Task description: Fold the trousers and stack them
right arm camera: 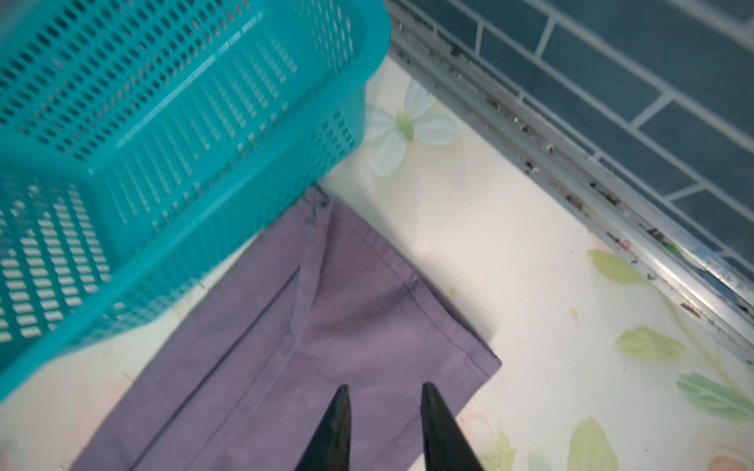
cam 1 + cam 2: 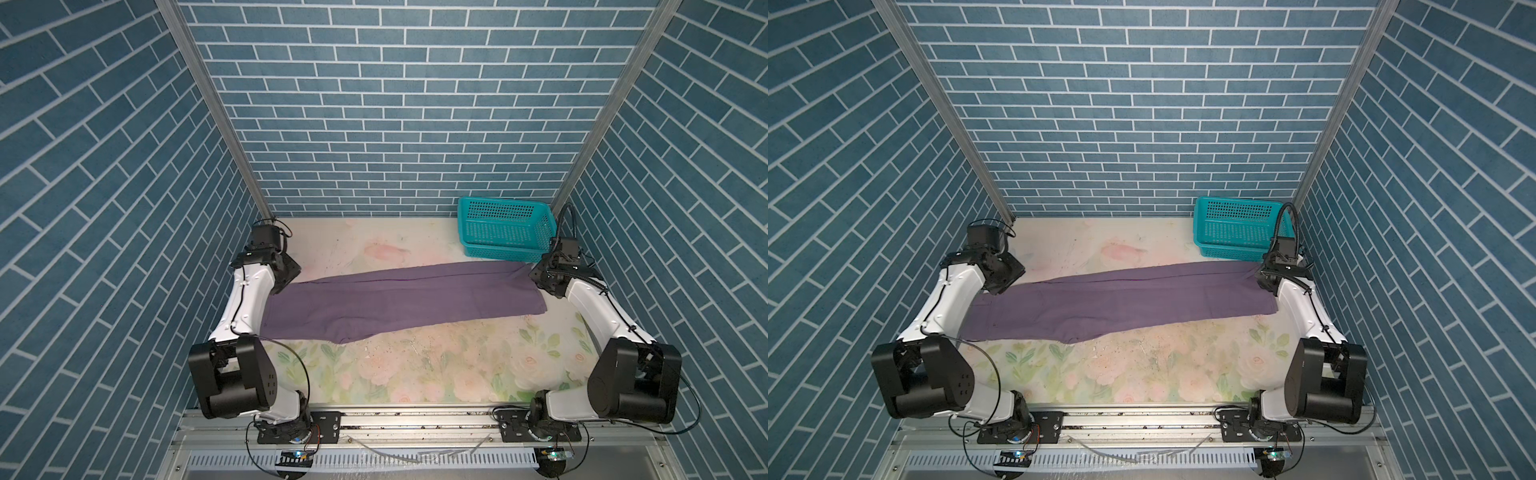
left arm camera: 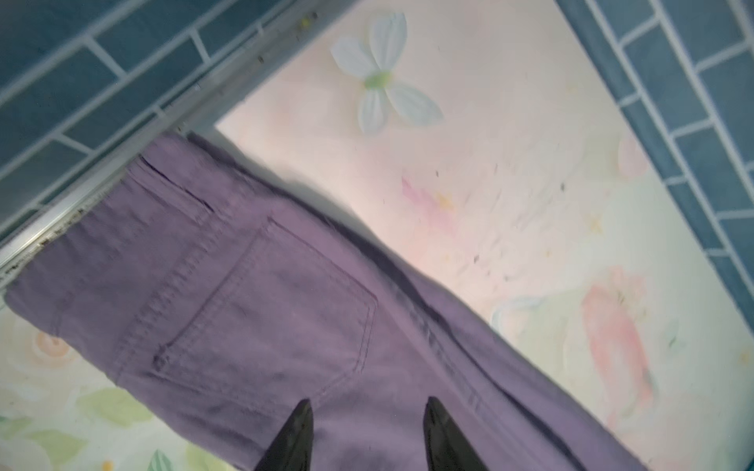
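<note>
Purple trousers [image 2: 395,299] lie across the counter [image 2: 415,374], legs apparently doubled lengthwise, left tool [image 3: 369,401] and right tool [image 1: 385,386] gaping empty over their ends; crosswise folding and stacking are yet to do.

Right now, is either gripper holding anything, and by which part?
Nothing is held: the left gripper and right gripper both stand open over the trousers.

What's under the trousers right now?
Only the floral table cover shows around the trousers, which lie flat on it. Anything beneath the fabric is covered. The left gripper and right gripper hover over the ends, open, holding nothing.
</note>
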`<state>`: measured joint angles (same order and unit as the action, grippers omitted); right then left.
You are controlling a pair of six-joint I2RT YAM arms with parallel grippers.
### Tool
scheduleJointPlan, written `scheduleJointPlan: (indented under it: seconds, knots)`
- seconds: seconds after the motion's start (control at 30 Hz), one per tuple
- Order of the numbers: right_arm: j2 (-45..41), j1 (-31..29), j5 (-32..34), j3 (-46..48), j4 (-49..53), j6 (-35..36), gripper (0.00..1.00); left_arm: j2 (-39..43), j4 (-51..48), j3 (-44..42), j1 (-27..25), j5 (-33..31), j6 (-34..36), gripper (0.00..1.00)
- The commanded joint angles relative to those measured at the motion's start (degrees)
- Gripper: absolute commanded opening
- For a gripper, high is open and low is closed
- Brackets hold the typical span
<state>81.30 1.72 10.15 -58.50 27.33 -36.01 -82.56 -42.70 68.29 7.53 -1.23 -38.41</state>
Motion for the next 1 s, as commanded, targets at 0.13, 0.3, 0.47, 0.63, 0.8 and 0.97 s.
scheduleJointPlan:
  seconds: [0.13,0.3,0.47,0.63,0.8,0.97]
  knots:
    - [6.3,-3.3,-4.5,4.4,0.9,7.0,0.36,1.0,-0.3,-10.4,-1.3,-3.5,1.1,0.54]
    - [12.5,-3.7,-7.5,4.1,-2.7,6.4,0.19,0.5,3.2,-15.6,-1.3,-1.7,0.4,0.54]
    - [17.8,-3.7,-9.4,4.0,-2.7,5.2,0.0,-1.0,4.4,-16.0,-1.3,0.2,1.1,0.54]
    - [15.3,-3.7,-9.7,8.7,0.5,2.3,0.0,-2.3,4.5,-14.6,-1.3,0.7,2.8,0.54]
    - [7.1,-3.6,-9.0,16.9,6.3,-2.8,0.0,-3.6,4.4,-13.0,-1.3,1.5,4.0,0.54]
    - [-4.9,-0.7,-8.8,25.1,10.1,-7.8,0.0,-4.4,4.3,-12.8,-1.6,2.2,4.1,0.54]
